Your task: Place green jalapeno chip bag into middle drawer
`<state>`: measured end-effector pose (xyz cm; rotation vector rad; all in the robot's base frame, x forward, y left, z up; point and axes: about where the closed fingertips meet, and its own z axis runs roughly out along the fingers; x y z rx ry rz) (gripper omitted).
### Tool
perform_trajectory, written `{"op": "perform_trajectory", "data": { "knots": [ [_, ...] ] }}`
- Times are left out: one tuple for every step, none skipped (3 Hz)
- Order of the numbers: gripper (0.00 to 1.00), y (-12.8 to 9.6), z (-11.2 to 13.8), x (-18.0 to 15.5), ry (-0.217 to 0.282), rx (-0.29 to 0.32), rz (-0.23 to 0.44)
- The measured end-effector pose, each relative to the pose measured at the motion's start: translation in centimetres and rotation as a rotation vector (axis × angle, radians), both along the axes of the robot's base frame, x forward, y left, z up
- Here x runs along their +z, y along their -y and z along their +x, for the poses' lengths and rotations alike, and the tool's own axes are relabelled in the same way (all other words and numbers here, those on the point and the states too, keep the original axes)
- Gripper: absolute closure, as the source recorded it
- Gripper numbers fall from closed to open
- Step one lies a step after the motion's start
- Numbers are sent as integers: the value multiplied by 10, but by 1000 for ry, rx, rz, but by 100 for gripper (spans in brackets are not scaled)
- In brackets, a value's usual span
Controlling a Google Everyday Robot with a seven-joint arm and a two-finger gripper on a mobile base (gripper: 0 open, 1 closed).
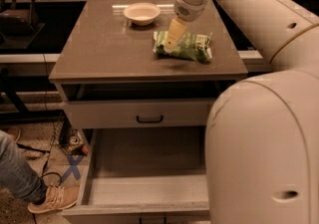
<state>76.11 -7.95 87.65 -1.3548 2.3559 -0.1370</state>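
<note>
The green jalapeno chip bag [192, 48] lies on the grey cabinet top [109, 44], right of centre. My gripper [171, 44] comes down from the arm above and sits at the bag's left end, touching or just over it. The middle drawer [144, 190] is pulled out wide open below, its grey floor bare. The arm's large white body hides the drawer's right part.
A cream bowl [142, 13] stands at the back of the cabinet top, left of the bag. A shut drawer front with a black bar handle [149, 118] is above the open drawer. A person's leg and shoe [47, 198] are at the lower left on the floor.
</note>
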Motion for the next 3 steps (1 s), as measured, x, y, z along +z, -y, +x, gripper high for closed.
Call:
{"op": "perform_trajectory", "data": {
  "knots": [
    [18,-9,7,-15,-33,7,3],
    [42,-12,10,-24,-55,6,23],
    [64,-14,8,-27,-63,9,48]
  ]
}}
